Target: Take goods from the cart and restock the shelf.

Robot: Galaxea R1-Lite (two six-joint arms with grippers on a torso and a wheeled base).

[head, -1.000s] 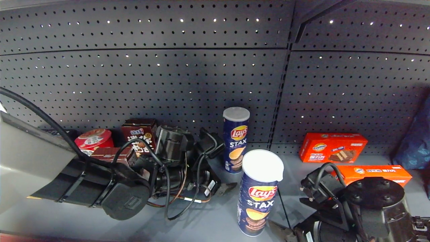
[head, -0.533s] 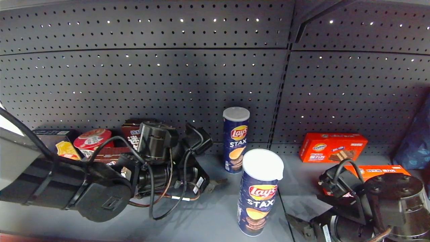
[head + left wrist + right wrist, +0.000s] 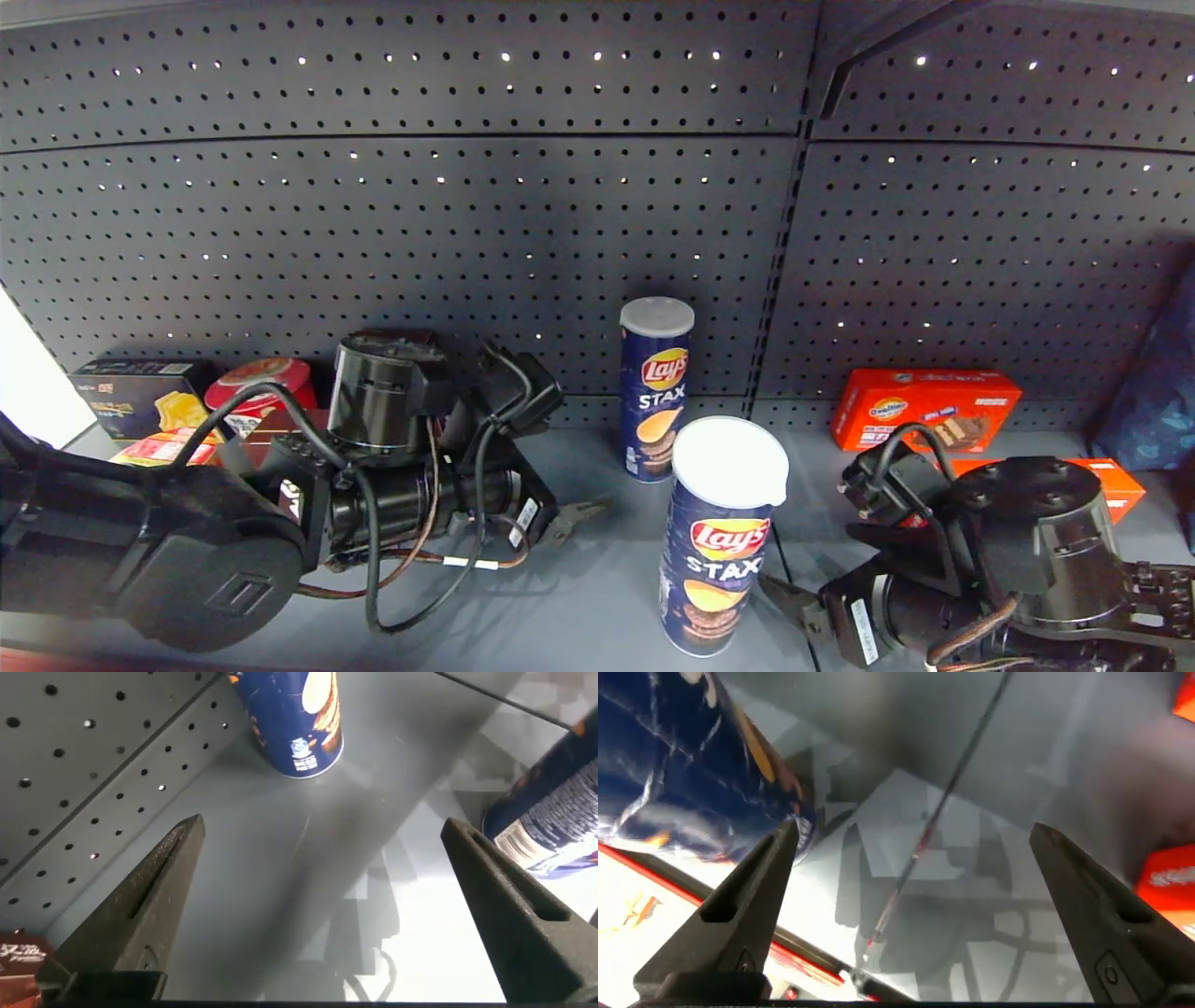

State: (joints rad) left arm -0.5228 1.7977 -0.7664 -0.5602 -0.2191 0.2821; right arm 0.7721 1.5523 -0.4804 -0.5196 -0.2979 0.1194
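Both chip cans stand upright on the shelf (image 3: 579, 597) and neither is held. The left gripper (image 3: 322, 831) lies low over the shelf board with its jaws spread wide and nothing between them. The rear can (image 3: 656, 392) stands ahead of its tips, near the pegboard. The right gripper (image 3: 913, 833) is also wide open and empty, with the front can (image 3: 724, 541) just beside it, between the two grippers. Orange boxes (image 3: 920, 406) sit beyond the right gripper, and a red cup (image 3: 261, 383) is behind the left arm. The can placement is not done yet; what likely remains is to adjust the front can with the right gripper.
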